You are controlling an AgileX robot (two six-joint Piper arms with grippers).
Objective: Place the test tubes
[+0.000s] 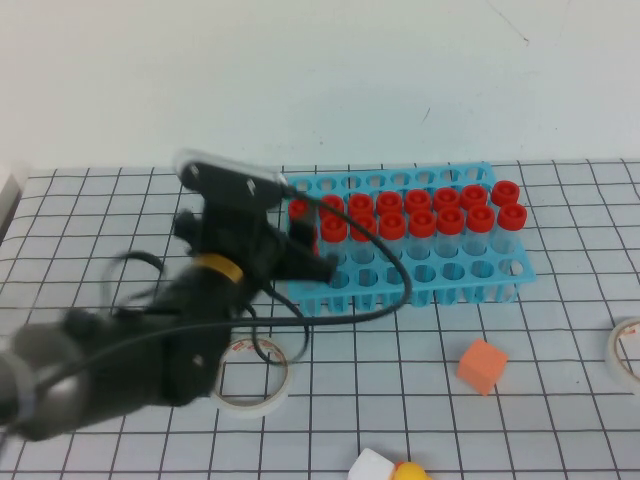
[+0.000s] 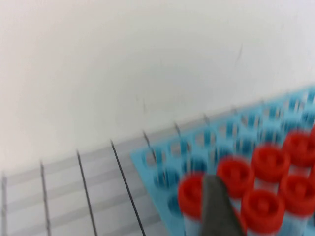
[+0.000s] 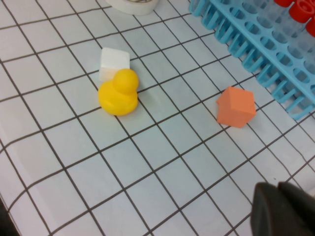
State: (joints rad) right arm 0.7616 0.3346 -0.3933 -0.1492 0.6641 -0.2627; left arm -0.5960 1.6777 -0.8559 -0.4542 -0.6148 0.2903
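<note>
Left gripper (image 1: 310,245), grip unreadable, is set at the left end of the rack (image 1: 470,275) among test tubes (image 1: 450,220), where neighbours may be knocked; right gripper (image 3: 283,209) is clenched over the counter (image 3: 59,162).

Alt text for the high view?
The left end effector is at the left end of a blue rack of red-capped test tubes; tape roll and orange cube lie nearer. The right end effector, shut, is out of frame.

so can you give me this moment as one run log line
left gripper: at left end of blue rack, beside red-capped tubes | right gripper: shut, empty, near orange cube
</note>
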